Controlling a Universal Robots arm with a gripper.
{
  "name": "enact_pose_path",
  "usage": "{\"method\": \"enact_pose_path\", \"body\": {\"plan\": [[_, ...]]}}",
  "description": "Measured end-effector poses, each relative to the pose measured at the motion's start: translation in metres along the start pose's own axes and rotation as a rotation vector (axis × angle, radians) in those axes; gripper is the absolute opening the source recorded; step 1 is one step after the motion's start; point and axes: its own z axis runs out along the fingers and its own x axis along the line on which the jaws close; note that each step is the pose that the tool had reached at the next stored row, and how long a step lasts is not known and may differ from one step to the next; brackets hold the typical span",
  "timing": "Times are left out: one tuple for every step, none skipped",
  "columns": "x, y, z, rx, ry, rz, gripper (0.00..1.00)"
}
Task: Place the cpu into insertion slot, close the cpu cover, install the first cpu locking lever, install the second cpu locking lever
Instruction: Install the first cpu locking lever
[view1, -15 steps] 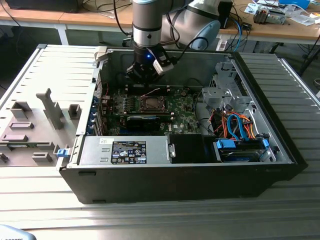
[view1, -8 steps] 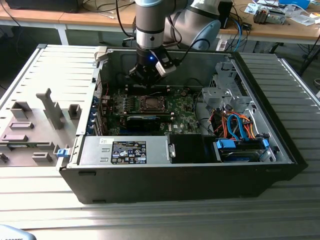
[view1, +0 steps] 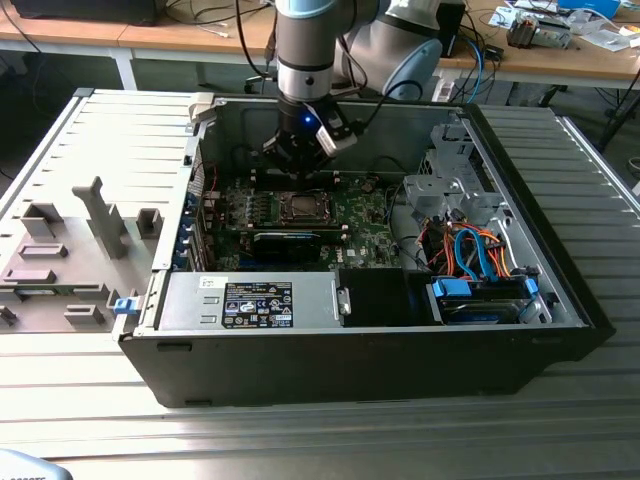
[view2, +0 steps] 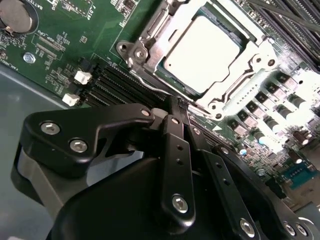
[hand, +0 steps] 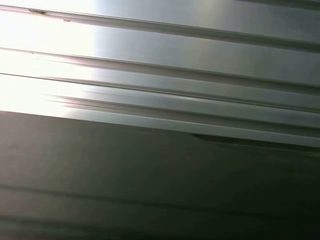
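Inside the open computer case, the insertion slot (view1: 303, 207) sits on the green motherboard (view1: 360, 215). The cpu (view2: 202, 52) lies in it, silver top up. The cpu cover (view2: 235, 82), a silver frame, lies flat around the chip. A thin metal locking lever (view2: 145, 80) runs along the socket's edge nearest my fingers. My gripper (view1: 300, 160) hangs just behind the socket in the exterior view. In the second wrist view my gripper (view2: 173, 105) is shut on nothing, its black fingertips close to that edge of the socket.
Long black memory slots (view2: 112, 87) lie beside the socket. A black card (view1: 287, 243) stands in front of it. A power supply (view1: 250, 300) fills the case's front and a drive cage with orange and blue cables (view1: 480, 250) its right. Ribbed metal table (hand: 160, 75).
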Motion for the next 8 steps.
{"method": "enact_pose_path", "body": {"plan": [[-0.0009, -0.0001, 0.0005, -0.0001, 0.0, 0.0, 0.11], [-0.0017, -0.0002, 0.001, -0.0001, 0.0, 0.0, 0.11], [-0.0027, -0.0003, 0.0015, -0.0001, 0.0, 0.0, 0.11], [-0.0034, -0.0004, 0.0018, 0.0, 0.0, 0.0, 0.11], [-0.0044, -0.0005, 0.0023, 0.0, 0.0001, 0.0, 0.11], [-0.0052, -0.0006, 0.0026, 0.0, 0.0002, 0.0, 0.11], [-0.0065, -0.0008, 0.0031, 0.0001, 0.0004, 0.0, 0.11], [-0.0071, -0.0009, 0.0033, 0.0002, 0.0004, 0.0, 0.11]]}}
